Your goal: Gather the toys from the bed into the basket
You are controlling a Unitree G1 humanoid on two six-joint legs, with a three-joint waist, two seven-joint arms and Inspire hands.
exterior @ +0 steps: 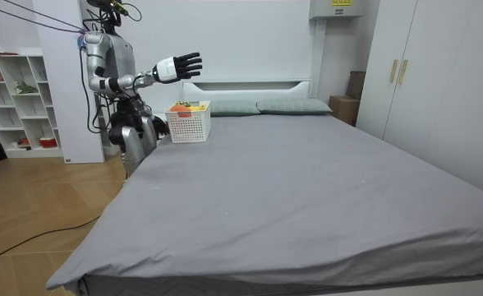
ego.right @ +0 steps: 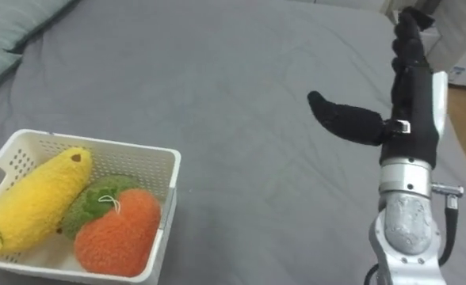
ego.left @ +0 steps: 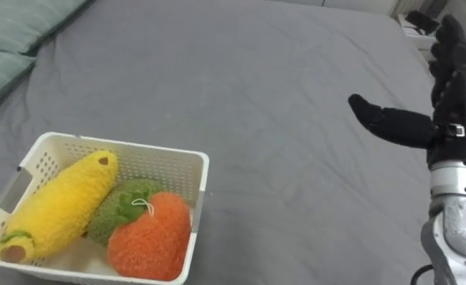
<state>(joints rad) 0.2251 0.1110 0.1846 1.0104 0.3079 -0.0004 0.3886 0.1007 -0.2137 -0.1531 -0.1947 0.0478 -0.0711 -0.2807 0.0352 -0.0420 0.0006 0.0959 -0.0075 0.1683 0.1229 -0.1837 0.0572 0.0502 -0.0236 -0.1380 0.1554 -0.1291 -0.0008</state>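
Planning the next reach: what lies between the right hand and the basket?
Bare grey sheet, nothing else, in both eye views; the open right hand hangs above it, right of the basket.

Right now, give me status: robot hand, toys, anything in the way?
Right robot hand open, raised over bed, holding nothing. Yellow toy, green toy, orange toy in white basket. Nothing blocking.

The basket [ego.left: 138, 147] runs off the bottom edge; the orange toy [ego.left: 152, 234] half hides the green toy [ego.left: 117, 208]; the shelf [exterior: 11, 99] holds items too small for me to tell.
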